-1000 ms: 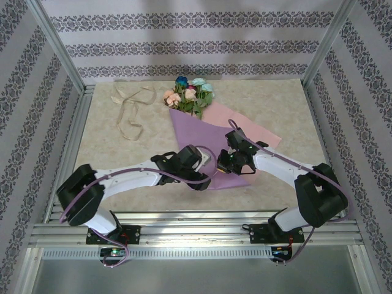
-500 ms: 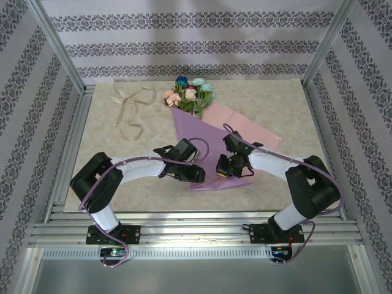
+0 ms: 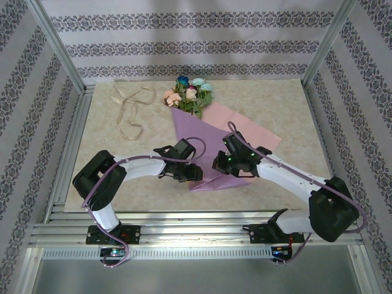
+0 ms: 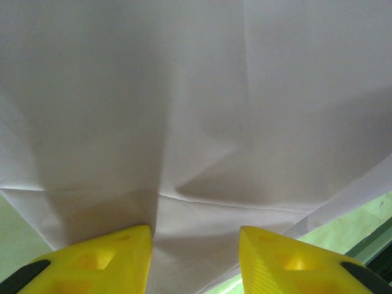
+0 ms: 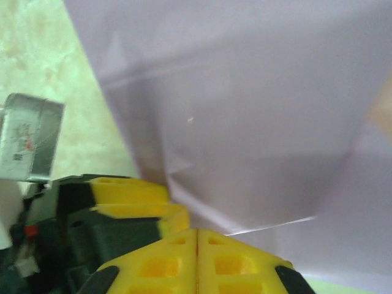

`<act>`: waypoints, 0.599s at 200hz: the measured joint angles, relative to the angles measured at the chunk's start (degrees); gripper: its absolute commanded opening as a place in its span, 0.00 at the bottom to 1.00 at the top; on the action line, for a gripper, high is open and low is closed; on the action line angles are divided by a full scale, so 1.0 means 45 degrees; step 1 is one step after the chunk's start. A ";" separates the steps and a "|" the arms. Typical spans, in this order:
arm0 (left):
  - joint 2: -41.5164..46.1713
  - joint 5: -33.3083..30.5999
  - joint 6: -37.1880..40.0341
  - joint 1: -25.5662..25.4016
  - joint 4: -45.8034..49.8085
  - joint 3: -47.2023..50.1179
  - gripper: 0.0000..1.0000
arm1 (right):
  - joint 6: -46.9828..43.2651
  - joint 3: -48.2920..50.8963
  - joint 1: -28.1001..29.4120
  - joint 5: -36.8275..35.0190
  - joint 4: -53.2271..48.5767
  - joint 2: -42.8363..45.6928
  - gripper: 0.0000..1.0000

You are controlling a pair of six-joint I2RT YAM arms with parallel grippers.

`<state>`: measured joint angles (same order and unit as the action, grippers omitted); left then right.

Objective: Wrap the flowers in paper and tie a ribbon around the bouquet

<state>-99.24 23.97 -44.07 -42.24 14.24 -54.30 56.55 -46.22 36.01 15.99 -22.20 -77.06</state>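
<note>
The paper (image 3: 205, 144) lies on the table (image 3: 288, 104) folded into a lilac wedge over a pinker layer, and both my arms meet at its near corner. My left jaws stand open: their 2 yellow fingers (image 4: 92, 260) are apart at the paper's near edge, and a creased stretch of the sheet runs into the gap between them. My right jaws are closed, with the fingers (image 5: 165, 257) pressed flat together in the air above the paper. I cannot tell whether any of the sheet is pinched between them. The flowers (image 3: 190, 92) lie at the far end of the paper, with the pink, peach, blue and teal blooms past its far corner and the stems on top of the paper. The ribbon (image 3: 130, 110) lies in loose loops at the far left of the table, well apart from the paper.
</note>
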 measured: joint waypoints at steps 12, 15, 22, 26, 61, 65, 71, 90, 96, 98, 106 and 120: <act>0.0005 0.0000 -0.0044 0.0000 -0.0063 0.0039 0.42 | 0.0559 0.0000 0.0306 0.0282 0.0515 -0.0646 0.01; 0.0019 0.0005 -0.0049 0.0000 -0.0078 0.0044 0.42 | 0.0729 0.0000 0.0359 0.0340 0.0622 -0.0816 0.00; 0.0034 0.0005 -0.0063 0.0000 -0.0087 0.0053 0.42 | 0.1039 0.0000 0.0481 0.0486 0.0918 -0.1297 0.00; 0.0039 0.0005 -0.0083 0.0000 -0.0097 0.0058 0.42 | 0.1229 0.0015 0.0539 0.0588 0.1107 -0.1588 0.00; 0.0092 -0.0073 -0.0364 0.0287 -0.0126 0.0340 0.42 | 0.2312 0.0160 0.0583 0.1166 0.2327 -0.3298 0.00; 0.0092 -0.0019 -0.0427 0.0350 -0.0146 0.0398 0.42 | 0.2370 0.0175 0.0588 0.1190 0.2390 -0.3487 0.00; 0.0117 0.0126 -0.0559 0.0452 -0.0262 0.0461 0.43 | 0.2438 0.0199 0.0607 0.1224 0.2429 -0.3740 0.00; 0.0296 0.0330 -0.0981 0.0855 -0.0427 0.0544 0.43 | 0.2453 0.0219 0.0607 0.1360 0.2511 -0.4056 0.00; 0.0345 0.0355 -0.1103 0.1039 -0.0481 0.0544 0.44 | 0.2448 0.0228 0.0617 0.1370 0.2526 -0.4056 0.00; 0.0364 0.0364 -0.1151 0.1122 -0.0500 0.0544 0.44 | 0.2438 0.0228 0.0617 0.1365 0.2526 -0.4056 0.00; 0.0423 0.0398 -0.1287 0.1423 -0.0607 0.0534 0.47 | 0.2399 0.0233 0.0617 0.1365 0.2526 -0.4056 0.00; 0.0471 0.0427 -0.1486 0.1938 -0.0612 0.0403 0.51 | 0.2327 0.0243 0.0617 0.1370 0.2526 -0.4061 0.00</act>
<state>-97.12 25.89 -50.76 -33.52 11.49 -52.49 67.02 -45.12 38.79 22.15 -10.83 -95.33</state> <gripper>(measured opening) 0.489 0.056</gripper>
